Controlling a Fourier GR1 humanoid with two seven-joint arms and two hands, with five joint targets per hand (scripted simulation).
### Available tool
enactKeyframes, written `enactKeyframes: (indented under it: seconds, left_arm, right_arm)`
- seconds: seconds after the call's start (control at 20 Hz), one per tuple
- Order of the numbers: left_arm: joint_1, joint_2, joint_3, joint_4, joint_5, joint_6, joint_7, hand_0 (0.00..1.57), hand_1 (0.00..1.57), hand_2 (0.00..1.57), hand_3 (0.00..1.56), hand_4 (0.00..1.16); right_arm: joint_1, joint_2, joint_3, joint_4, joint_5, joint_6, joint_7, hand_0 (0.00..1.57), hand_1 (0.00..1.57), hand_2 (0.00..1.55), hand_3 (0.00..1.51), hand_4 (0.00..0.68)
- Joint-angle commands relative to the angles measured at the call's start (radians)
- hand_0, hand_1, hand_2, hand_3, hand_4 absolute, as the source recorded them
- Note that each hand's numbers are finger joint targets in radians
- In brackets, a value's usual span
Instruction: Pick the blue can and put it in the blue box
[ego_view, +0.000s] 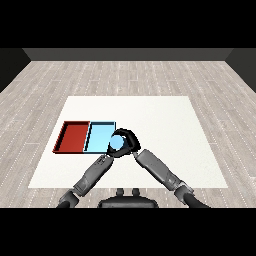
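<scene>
Both grey forearms come in from the lower corners of the head view and slant inward, meeting near the middle of the white rectangular table (165, 125); the right forearm rises from the lower right toward the upper left, and its black right hand (128, 137) sits at the right edge of the light blue shallow tray (98, 135); the fingers and thumb of this hand are curled in a ring round the light blue cylindrical can (116, 144), whose round pale top faces upward inside the curl; the can is thus enclosed by the hand, dark fingers arching over its far side and down its right side; the can sits at the lower right corner of the blue tray, overlapping the tray's right rim as seen from above, and whether it rests on the tray floor or is lifted above it cannot be told; the left forearm runs from the lower left up toward the same spot, and the left hand (111, 151) lies just below and left of the can, close against the right hand; its fingers are too hidden to tell whether they are straight or curled; the red shallow tray (72, 136) lies directly left of the blue tray, their sides touching.
</scene>
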Motion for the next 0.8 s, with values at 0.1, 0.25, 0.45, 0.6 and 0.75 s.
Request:
enactKeyframes:
  seconds: [0.1, 0.25, 0.45, 0.6, 0.75]
  left_arm:
    - [-0.021, -0.035, 0.002, 0.062, 0.135, -0.062, -0.052, 0.91, 0.91, 0.94, 0.83, 0.65]
    - [-0.072, -0.036, 0.067, 0.084, 0.114, -0.068, 0.035, 1.48, 1.48, 1.46, 1.37, 0.60]
    - [-0.062, -0.036, -0.009, 0.097, 0.163, 0.000, 0.021, 1.57, 1.57, 1.54, 1.47, 0.76]
    - [-0.031, -0.036, 0.027, 0.065, 0.132, -0.053, 0.012, 1.57, 1.57, 1.52, 1.45, 1.10]
    - [0.003, -0.027, 0.065, -0.016, 0.071, -0.056, 0.061, 1.57, 1.57, 1.52, 1.45, 1.10]
  right_arm:
    - [-0.012, 0.027, 0.024, 0.049, -0.073, -0.013, -0.046, 1.44, 1.44, 1.45, 1.39, 0.583]
    - [0.039, 0.028, -0.010, -0.034, -0.022, 0.027, 0.017, 1.41, 1.41, 1.45, 1.40, 0.552]
    - [0.040, 0.028, -0.047, -0.029, -0.093, 0.060, 0.035, 1.09, 1.09, 1.12, 0.80, 0.000]
    - [0.044, 0.028, -0.076, -0.025, -0.056, 0.068, 0.039, 0.00, 0.00, 0.00, 0.00, 0.000]
    - [0.047, 0.028, -0.080, -0.028, -0.053, 0.071, 0.041, 0.00, 0.00, 0.00, 0.00, 0.000]
